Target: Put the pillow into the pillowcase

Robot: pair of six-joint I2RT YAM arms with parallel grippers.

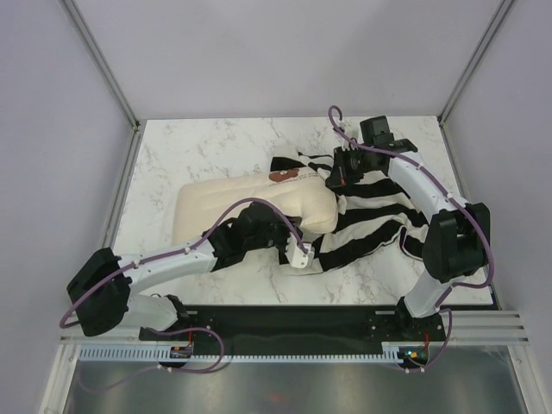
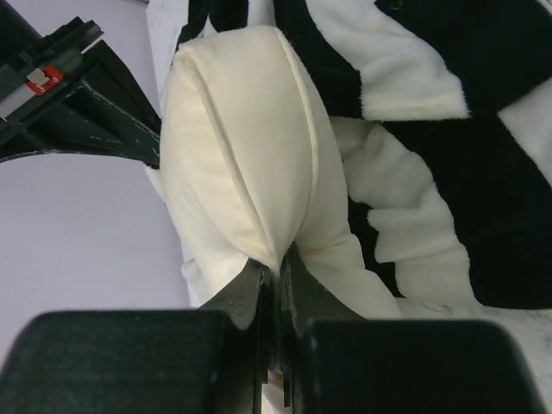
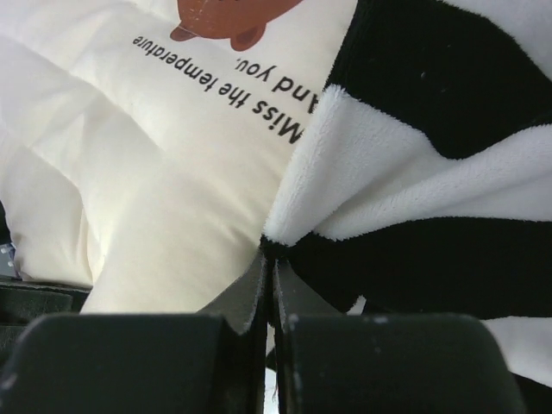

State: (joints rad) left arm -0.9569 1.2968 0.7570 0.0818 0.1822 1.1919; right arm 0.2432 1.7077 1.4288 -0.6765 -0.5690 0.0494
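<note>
The cream pillow (image 1: 241, 203) lies across the middle of the table, its right end against the black-and-white striped pillowcase (image 1: 379, 211). My left gripper (image 1: 291, 246) is shut on a pinch of the pillow's near edge; in the left wrist view the gripper (image 2: 278, 266) holds a bunched fold of the pillow (image 2: 241, 147), with the pillowcase (image 2: 448, 147) behind it. My right gripper (image 1: 338, 177) is shut on the pillowcase's edge by the pillow's brown patch (image 1: 287, 175). In the right wrist view the gripper (image 3: 272, 257) clamps the striped pillowcase (image 3: 431, 164) beside the pillow (image 3: 172, 172) and its patch (image 3: 224, 17).
The white marble table (image 1: 198, 142) is bounded by grey walls and metal frame posts (image 1: 108, 65). A black base plate (image 1: 285, 321) carries both arms at the near edge. Part of the right arm (image 2: 69, 95) shows at the left of the left wrist view.
</note>
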